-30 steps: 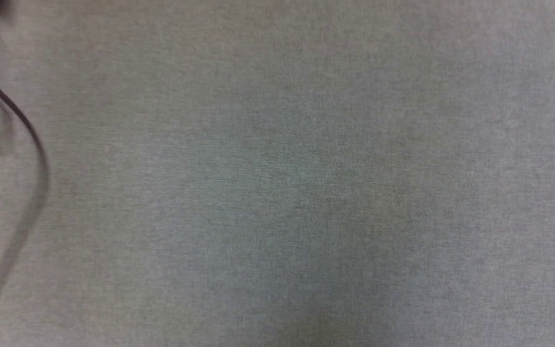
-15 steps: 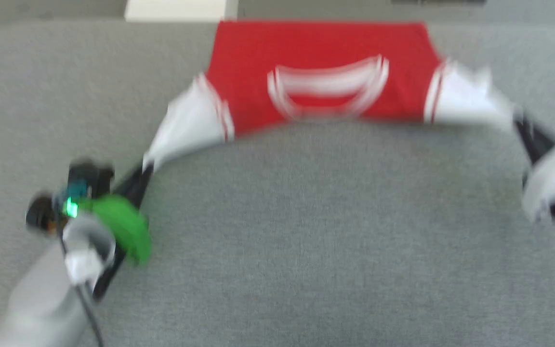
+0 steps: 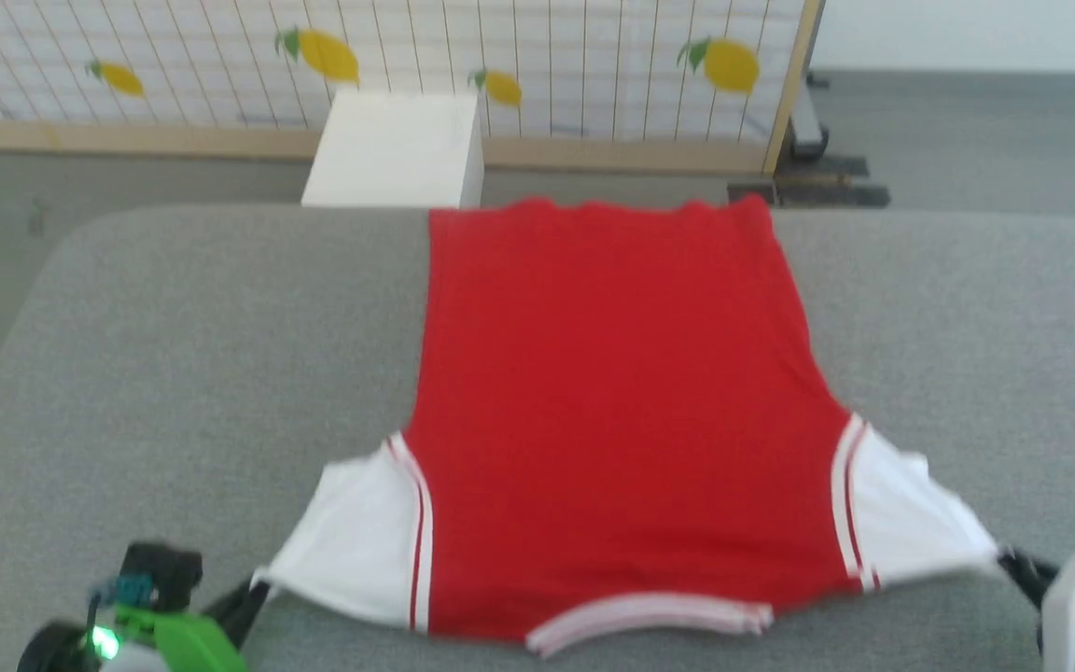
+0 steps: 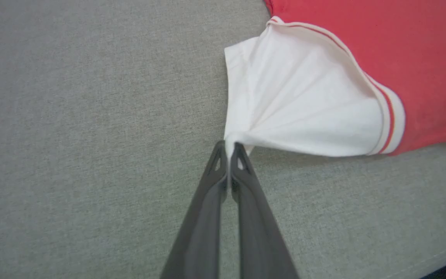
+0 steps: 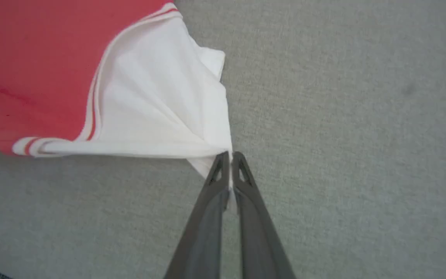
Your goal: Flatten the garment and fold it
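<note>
The garment [image 3: 607,411], a red shirt with white sleeves and striped trim, lies spread on the grey table [image 3: 202,373], hem far, collar near. Its plain red side faces up; no lettering shows. My left gripper [image 3: 253,590] is shut on the tip of the white left sleeve [image 3: 351,541], seen close in the left wrist view as the gripper [image 4: 229,149] pinching the white sleeve [image 4: 300,112]. My right gripper [image 3: 1009,560] is shut on the tip of the right sleeve [image 3: 911,523]; in the right wrist view the gripper [image 5: 227,157] pinches the white cloth [image 5: 161,100]. Both sleeves are pulled taut outward.
Behind the table's far edge stands a white box [image 3: 397,149]. A lemon-patterned screen [image 3: 407,56] with a wooden frame stands on the grey floor. Bare grey tabletop lies to either side of the shirt.
The head camera has swung up, from bare table to the whole shirt. The shirt's body now shows at full length, and both grippers keep hold of the sleeves.
</note>
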You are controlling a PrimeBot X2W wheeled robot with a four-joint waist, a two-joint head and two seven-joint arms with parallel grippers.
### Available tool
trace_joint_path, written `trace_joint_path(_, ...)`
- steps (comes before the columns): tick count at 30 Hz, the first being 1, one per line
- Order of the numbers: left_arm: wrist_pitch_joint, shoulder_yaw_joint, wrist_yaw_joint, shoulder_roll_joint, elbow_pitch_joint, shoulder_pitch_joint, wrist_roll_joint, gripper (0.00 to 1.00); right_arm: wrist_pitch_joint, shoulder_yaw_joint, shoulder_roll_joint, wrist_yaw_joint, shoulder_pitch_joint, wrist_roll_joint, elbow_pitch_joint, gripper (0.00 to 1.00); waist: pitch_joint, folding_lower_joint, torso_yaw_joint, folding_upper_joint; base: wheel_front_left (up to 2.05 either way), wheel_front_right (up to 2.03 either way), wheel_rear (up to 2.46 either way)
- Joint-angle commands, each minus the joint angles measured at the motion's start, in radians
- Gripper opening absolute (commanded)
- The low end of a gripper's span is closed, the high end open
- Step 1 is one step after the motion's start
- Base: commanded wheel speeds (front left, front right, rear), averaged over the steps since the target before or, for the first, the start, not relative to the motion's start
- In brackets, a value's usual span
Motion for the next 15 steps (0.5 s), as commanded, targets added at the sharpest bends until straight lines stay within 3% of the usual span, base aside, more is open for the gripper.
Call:
trace_joint_path(1, 0.010, 0.002, 0.015, 0.023, -0.015, 0.039, -0.013, 0.00, 0.033, -0.016, -0.017, -0.002, 0.043, 0.008, -0.013, 0.00, -0.065, 0.0001, -0.008, 0.0000, 0.00, 0.00, 0.00)
trace_joint_path(6, 0.081, -0.013, 0.034, 0.067, -0.132, 0.159, -0.076, 0.00, 0.187, -0.068, -0.022, -0.002, 0.203, 0.020, -0.101, 0.00, -0.082, 0.0001, -0.011, 0.0000, 0.00, 0.00, 0.00)
trace_joint_path(11, 0.121, -0.014, 0.092, 0.073, -0.277, 0.196, -0.094, 0.00, 0.263, -0.146, 0.008, -0.002, 0.300, 0.004, -0.179, 0.00, -0.071, 0.0001, 0.005, 0.0000, 0.00, 0.00, 0.00)
trace_joint_path(12, 0.135, -0.019, 0.103, 0.075, -0.305, 0.196, -0.090, 0.00, 0.270, -0.165, 0.018, -0.002, 0.304, -0.006, -0.196, 0.40, -0.064, 0.0001, 0.010, 0.0000, 0.00, 0.00, 0.00)
trace_joint_path(13, 0.145, -0.022, 0.112, 0.076, -0.326, 0.194, -0.086, 0.00, 0.277, -0.183, 0.026, -0.002, 0.305, -0.012, -0.207, 1.00, -0.056, 0.0001, 0.014, 0.0000, 0.00, 0.00, 0.00)
trace_joint_path(15, 0.170, -0.031, 0.126, 0.077, -0.369, 0.185, -0.076, 0.00, 0.308, -0.212, 0.043, -0.002, 0.300, -0.018, -0.237, 1.00, -0.037, 0.0001, 0.027, 0.0000, 0.00, 0.00, 0.00)
